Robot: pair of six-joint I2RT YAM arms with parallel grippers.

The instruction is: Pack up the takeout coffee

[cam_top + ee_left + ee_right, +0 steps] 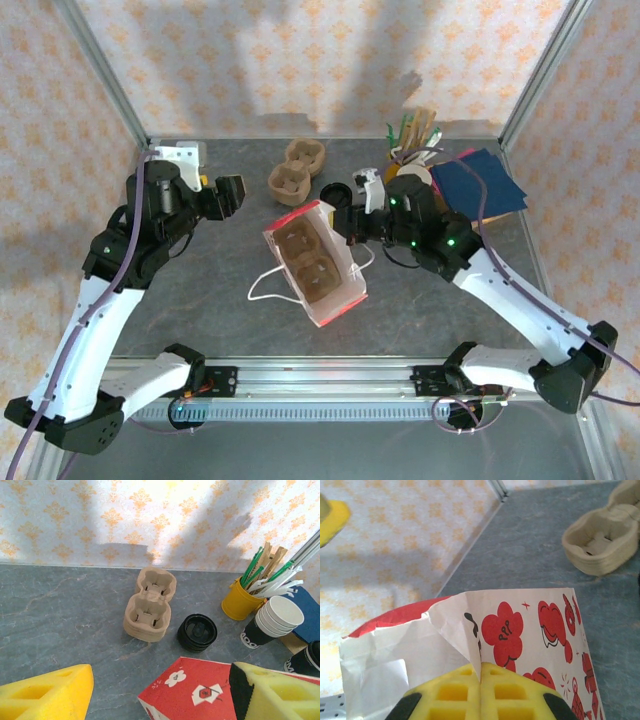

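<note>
Right wrist view: right gripper is pinched closed on the rim of the red-and-white paper bag.
Left gripper hangs open beside the bag; the takeout coffee stands near the stacked white cups, outside the bag.

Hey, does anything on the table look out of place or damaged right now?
The paper bag has a creased rim, folded inward where the shut right gripper pinches it. Nothing looks spilled or broken.
</note>
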